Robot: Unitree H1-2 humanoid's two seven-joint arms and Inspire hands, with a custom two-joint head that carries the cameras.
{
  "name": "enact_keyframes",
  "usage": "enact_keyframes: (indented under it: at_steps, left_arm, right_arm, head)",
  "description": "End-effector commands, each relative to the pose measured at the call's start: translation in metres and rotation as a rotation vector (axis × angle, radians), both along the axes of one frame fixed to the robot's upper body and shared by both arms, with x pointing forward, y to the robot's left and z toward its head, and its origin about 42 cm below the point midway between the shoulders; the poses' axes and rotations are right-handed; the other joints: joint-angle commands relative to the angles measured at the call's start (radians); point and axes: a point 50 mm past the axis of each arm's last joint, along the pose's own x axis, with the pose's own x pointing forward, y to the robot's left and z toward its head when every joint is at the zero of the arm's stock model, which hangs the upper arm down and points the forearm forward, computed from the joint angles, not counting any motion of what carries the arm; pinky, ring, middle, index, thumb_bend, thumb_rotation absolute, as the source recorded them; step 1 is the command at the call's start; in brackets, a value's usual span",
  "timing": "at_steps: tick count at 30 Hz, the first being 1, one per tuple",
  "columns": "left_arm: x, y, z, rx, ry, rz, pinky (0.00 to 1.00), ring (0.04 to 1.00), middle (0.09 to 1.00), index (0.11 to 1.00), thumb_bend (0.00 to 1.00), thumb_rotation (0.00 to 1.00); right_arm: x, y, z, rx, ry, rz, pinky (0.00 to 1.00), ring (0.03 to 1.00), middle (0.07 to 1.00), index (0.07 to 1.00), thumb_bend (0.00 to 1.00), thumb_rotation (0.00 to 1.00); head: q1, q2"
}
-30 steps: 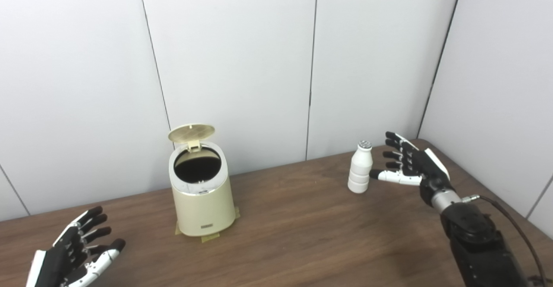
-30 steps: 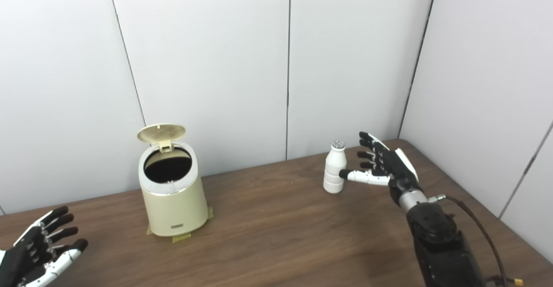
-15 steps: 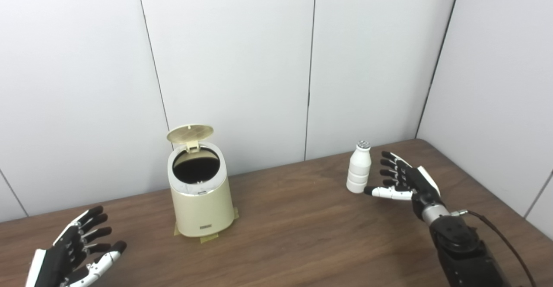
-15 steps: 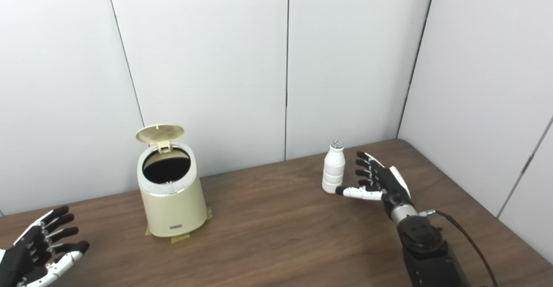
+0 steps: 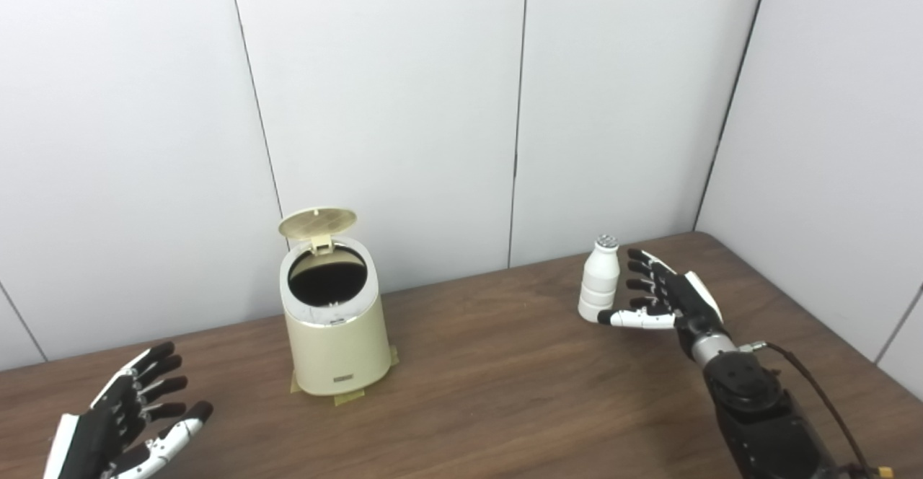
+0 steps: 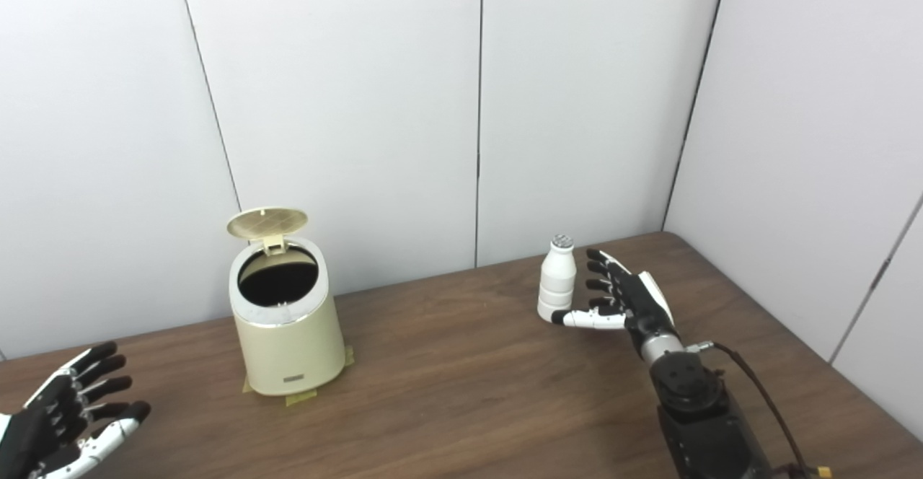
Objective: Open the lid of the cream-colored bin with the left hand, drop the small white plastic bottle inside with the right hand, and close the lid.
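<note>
Left robot hand (image 5: pixel 122 421) spread, idle, above worktop (image 5: pixel 490 385). Bin (image 5: pixel 333 320) with lid (image 5: pixel 318 222) up, so opening is done. Bottle (image 5: pixel 600 278) upright on worktop, right robot hand (image 5: pixel 667 299) spread just beside it, not gripping. Left: grasp, drop, close lid.

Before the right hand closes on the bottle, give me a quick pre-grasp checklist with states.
1. Bin lid up, opening clear: ok.
2. Bottle upright on the table: ok.
3. Right hand open beside the bottle, fingers spread: ok.
4. Thumb at the bottle's base, contact: cannot tell.
5. Left hand open, well away from the bin: ok.
6. Bin taped down at its base: ok.
</note>
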Motion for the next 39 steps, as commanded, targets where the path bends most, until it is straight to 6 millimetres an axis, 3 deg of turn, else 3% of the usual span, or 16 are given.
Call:
enact_keyframes:
  at_steps: [1,23,30,34,37,39]
  left_arm:
    - [0.006,-0.002,0.023,0.004,-0.08,-0.018,0.67,0.777,0.834,0.87,0.57,0.02]
    - [0.005,-0.002,0.022,0.026,-0.083,-0.022,0.64,0.766,0.833,0.864,0.56,0.01]
    - [0.004,-0.002,0.022,0.03,-0.084,-0.023,0.63,0.759,0.828,0.858,0.57,0.03]
    - [0.004,-0.002,0.022,0.032,-0.081,-0.023,0.61,0.751,0.825,0.851,0.59,0.06]
    - [0.004,-0.003,0.022,0.031,-0.082,-0.029,0.6,0.743,0.819,0.849,0.59,0.06]
    - [0.003,-0.003,0.023,0.027,-0.082,-0.03,0.6,0.737,0.816,0.846,0.6,0.08]
  right_arm:
    - [0.018,-0.001,0.035,-0.055,-0.117,0.013,0.69,0.803,0.886,0.89,0.8,0.12]
    - [0.031,0.009,0.039,-0.021,-0.126,0.016,0.65,0.789,0.873,0.873,0.78,0.06]
    - [0.035,0.012,0.039,-0.052,-0.118,0.022,0.65,0.79,0.851,0.871,0.83,0.15]
    - [0.039,0.014,0.039,-0.05,-0.133,0.001,0.64,0.78,0.832,0.857,0.83,0.15]
    - [0.042,0.018,0.038,-0.054,-0.165,-0.058,0.46,0.558,0.643,0.721,0.74,0.02]
    - [0.044,0.018,0.036,-0.074,-0.17,-0.094,0.35,0.422,0.48,0.584,0.58,0.0]
  head:
    - [-0.001,0.001]
    - [0.004,0.012]
    - [0.009,0.017]
    - [0.011,0.018]
    - [0.013,0.022]
    - [0.014,0.022]
